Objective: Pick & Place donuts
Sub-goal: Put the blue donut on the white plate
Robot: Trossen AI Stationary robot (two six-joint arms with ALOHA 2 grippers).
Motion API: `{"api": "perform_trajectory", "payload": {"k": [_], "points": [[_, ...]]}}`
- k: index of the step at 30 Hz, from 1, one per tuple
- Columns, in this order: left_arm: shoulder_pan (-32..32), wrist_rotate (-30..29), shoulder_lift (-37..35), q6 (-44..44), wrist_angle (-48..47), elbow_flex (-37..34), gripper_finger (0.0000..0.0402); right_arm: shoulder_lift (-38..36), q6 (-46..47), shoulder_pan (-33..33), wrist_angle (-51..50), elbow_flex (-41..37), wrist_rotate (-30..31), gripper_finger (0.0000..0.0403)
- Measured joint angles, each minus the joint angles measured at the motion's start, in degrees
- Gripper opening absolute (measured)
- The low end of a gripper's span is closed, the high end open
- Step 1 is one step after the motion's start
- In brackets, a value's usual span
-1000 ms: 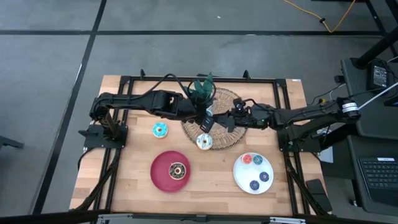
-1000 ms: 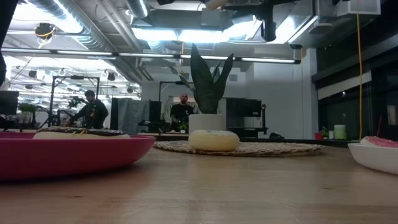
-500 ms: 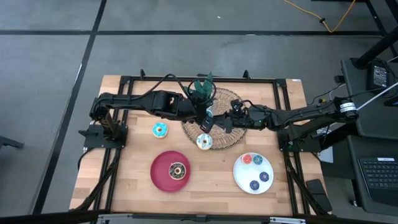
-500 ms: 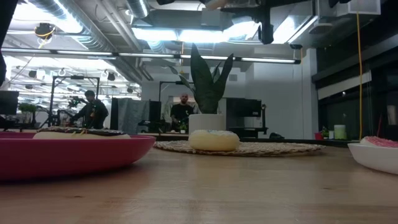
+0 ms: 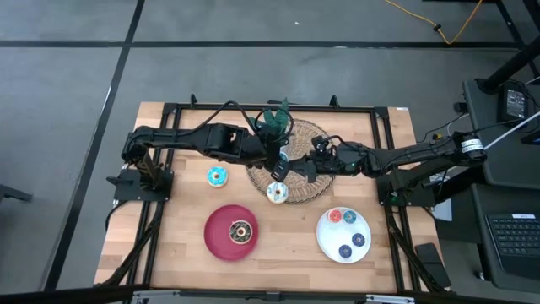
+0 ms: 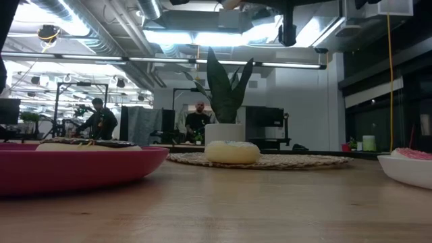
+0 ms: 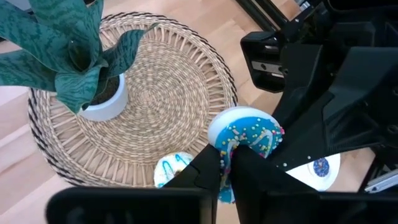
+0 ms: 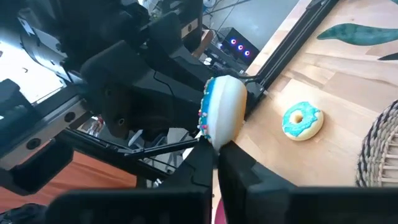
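Holding the blue sprinkled donut point(image 7: 247, 134) on edge above the woven mat point(image 7: 149, 106), I see both the left gripper point(image 7: 227, 163) and right gripper point(image 8: 216, 148) clenched on its rim, meeting mid-table for handover.

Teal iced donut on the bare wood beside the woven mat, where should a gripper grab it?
Likely from straight above: the teal iced donut lies flat, icing up, clear of the mat. Pinch one side of the ring, one finger through the hole.
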Motion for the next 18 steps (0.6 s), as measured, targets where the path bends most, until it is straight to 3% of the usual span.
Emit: {"api": "perform_trajectory", "payload": {"k": [9,18], "points": [[0.0,2.5,0.0,0.4,-0.6,0.0,0.0095,0.0,0.2,0.4,0.0,0.0,-2.7,0.0008],[0.0,3.8,0.0,-0.4,-0.5,0.0,0.0158,-2.0,-0.1,2.2,-3.3,0.0,-1.4,0.0008]]}}
